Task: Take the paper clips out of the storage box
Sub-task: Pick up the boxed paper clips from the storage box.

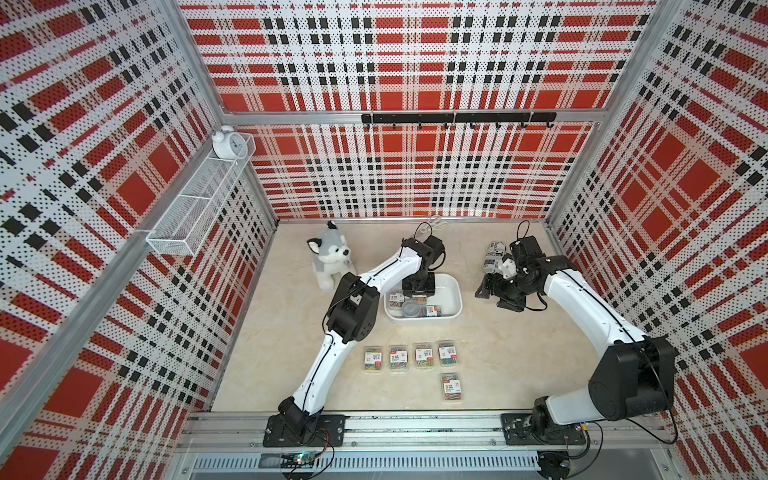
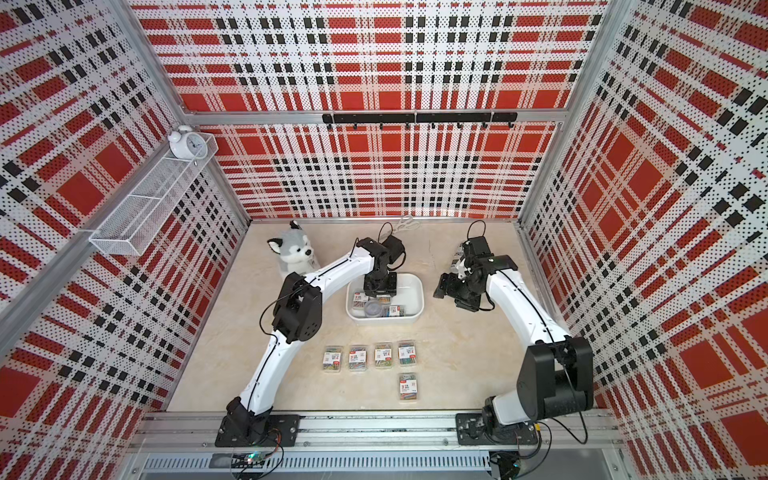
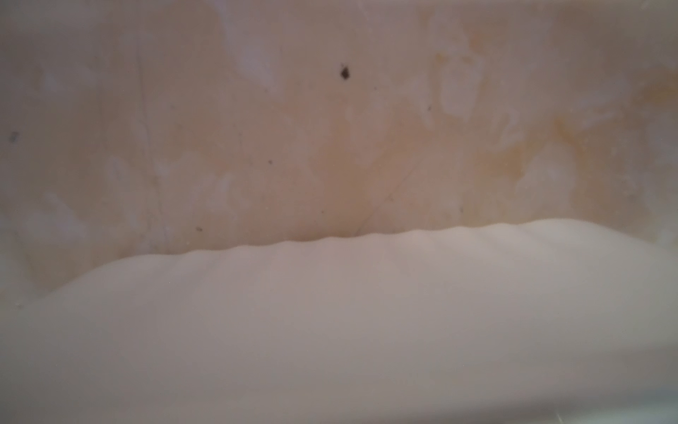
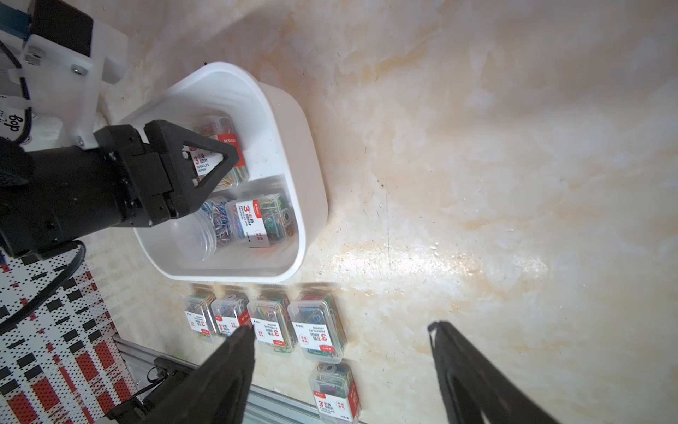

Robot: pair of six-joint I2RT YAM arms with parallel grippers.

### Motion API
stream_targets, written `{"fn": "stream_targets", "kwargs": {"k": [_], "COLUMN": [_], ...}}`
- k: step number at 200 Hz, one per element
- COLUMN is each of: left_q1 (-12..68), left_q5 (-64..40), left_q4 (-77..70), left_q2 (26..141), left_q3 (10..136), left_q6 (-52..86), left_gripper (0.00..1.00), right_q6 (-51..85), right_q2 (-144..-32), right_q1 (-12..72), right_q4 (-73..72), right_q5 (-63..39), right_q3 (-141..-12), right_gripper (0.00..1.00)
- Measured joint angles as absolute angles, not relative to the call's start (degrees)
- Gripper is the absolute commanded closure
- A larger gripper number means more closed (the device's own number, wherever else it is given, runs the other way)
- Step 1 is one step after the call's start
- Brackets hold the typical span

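- Nearest: paper clips (image 1: 451, 387), five cases on table (image 1: 519, 353), clear of storage box (image 1: 452, 287).
- Left jaws inside box, partly open; right jaws apart, beside printed cylinder (image 1: 493, 257).

Top views overlook the whole table (image 1: 498, 353); left wrist hugs the storage box (image 3: 330, 330); right wrist sees it obliquely.
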State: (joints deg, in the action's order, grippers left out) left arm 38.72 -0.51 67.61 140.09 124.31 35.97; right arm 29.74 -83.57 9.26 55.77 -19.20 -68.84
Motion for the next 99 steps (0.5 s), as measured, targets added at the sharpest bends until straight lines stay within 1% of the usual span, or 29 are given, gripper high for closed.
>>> {"fn": "stream_targets", "kwargs": {"k": [29,51,99], "left_q1": [38.7,38.8,39.0], "left_q5": [-0.2,0.1,0.5], "left_q4": [67.8,68.2,69.0], "left_q2": [140.8,141.2,141.5], "left_q3": [124.3,124.6,125.2], "left_q6": [36.0,35.9,35.9], "left_gripper": [0.36,0.35,0.47], "right_q6": [29.8,29.8,29.8], "right_q2": [-83.6,-83.6,-83.6], "right_q1": [9.2,9.2,9.2], "right_q4": [55.8,55.8,55.7], "right_q5": [-19.3,-19.3,-19.3], "right_q3": [-68.8,-68.8,-68.8], "right_gripper": [0.19,0.19,0.19]}}
